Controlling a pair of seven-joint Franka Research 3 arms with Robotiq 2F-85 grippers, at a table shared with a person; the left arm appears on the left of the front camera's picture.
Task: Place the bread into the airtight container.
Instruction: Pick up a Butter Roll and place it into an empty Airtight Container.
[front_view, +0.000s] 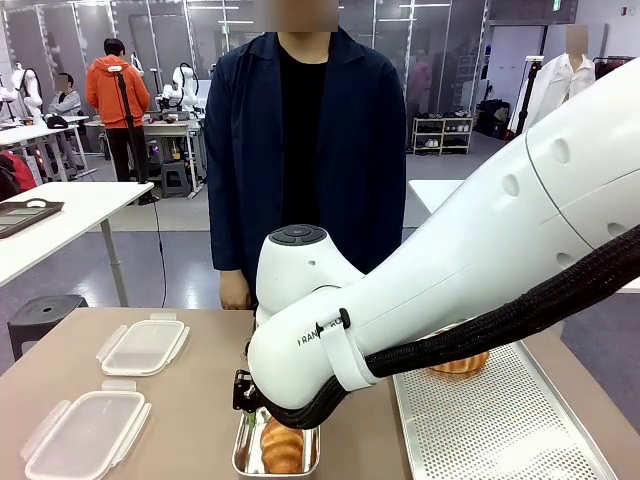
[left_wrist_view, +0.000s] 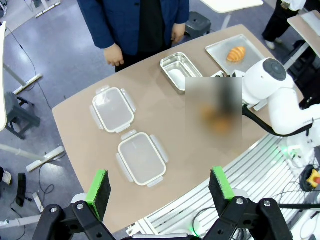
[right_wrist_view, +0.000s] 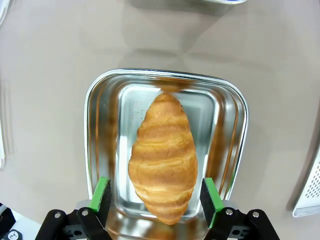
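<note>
A golden croissant (right_wrist_view: 162, 162) lies lengthwise in a small steel container (right_wrist_view: 102, 145) on the brown table. My right gripper (right_wrist_view: 156, 197) hangs just above it, open, with a green pad on each side of the croissant's near end and a gap to each. From the front, the croissant (front_view: 283, 445) shows in the steel container (front_view: 243, 455) at the table's near edge, under my right arm (front_view: 400, 300). My left gripper (left_wrist_view: 160, 186) is open and empty, high above the table. A second croissant (front_view: 460, 363) lies on the perforated tray (front_view: 500, 420).
Two clear plastic clip lids (front_view: 143, 347) (front_view: 85, 432) lie at the table's left. A second, empty steel container (left_wrist_view: 180, 71) stands near the tray (left_wrist_view: 220, 47). A person in a dark jacket (front_view: 300, 150) stands at the far side, hands down.
</note>
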